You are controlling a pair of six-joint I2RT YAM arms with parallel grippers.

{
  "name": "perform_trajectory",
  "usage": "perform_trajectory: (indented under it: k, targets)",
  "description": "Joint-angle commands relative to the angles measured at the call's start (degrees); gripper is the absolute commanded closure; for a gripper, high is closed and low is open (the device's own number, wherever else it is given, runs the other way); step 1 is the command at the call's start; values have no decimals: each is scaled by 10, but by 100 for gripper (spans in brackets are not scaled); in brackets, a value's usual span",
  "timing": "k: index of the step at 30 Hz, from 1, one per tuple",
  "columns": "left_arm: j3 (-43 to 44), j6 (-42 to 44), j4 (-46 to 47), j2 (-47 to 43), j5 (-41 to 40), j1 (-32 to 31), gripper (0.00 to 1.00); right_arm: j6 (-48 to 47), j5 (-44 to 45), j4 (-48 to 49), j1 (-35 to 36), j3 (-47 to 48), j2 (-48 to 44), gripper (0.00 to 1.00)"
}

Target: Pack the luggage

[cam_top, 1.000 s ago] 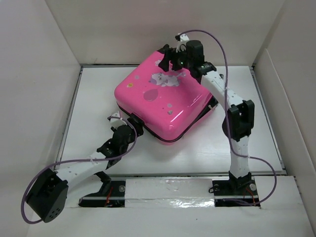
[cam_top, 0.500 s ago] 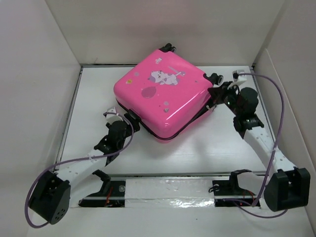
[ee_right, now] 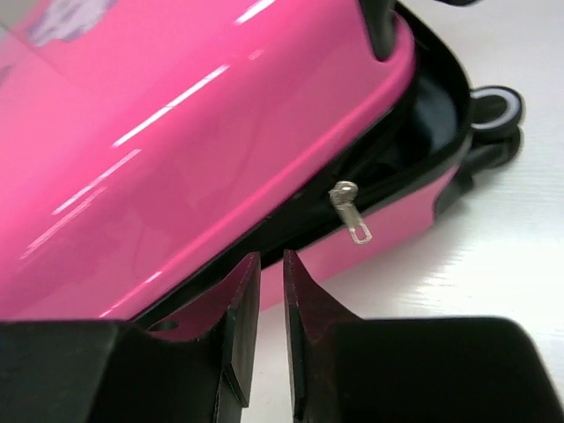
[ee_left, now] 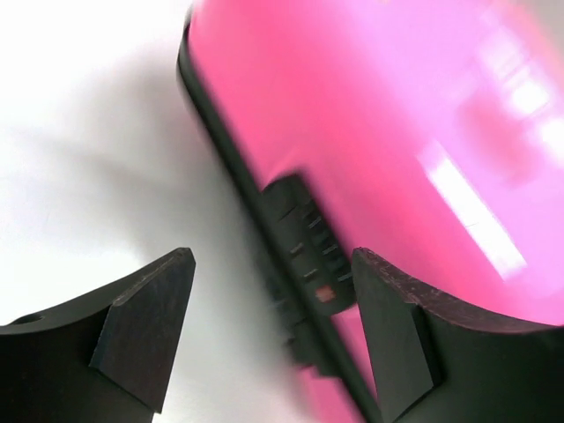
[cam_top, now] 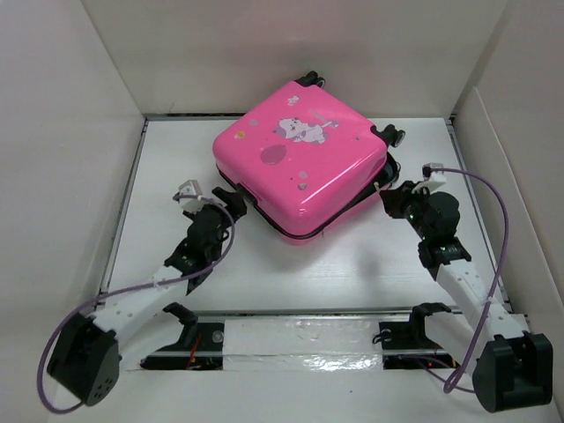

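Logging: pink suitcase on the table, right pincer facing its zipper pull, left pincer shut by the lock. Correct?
No. The left pincer is open, not shut: the left wrist view shows its fingers wide apart, empty, by the lock on the luggage. The right pincer does face the zipper pull.

The luggage [cam_top: 300, 163] has a hard pink shell, smooth and glossy like moulded plastic, with duller black trim [ee_left: 216, 123] along its seam. Its zip pull [ee_right: 351, 211] is shiny silver metal; the lining [ee_right: 414, 115] behind it may be dark cloth, though the gap is too shadowed to tell. The table [cam_top: 352, 264] is white and matt.
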Motion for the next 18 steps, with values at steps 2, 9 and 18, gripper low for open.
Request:
perform_trajectory:
  k: [2, 9, 18]
  targets:
    - [-31, -35, 58, -130, -100, 12, 32, 15, 48, 4, -15, 16, 24, 77]
    - [119, -39, 58, -9, 17, 136, 29, 19, 44, 39, -15, 26, 60, 95]
    - [546, -2, -81, 401, 195, 268, 28, -3, 79, 5, -3, 2, 25, 94]
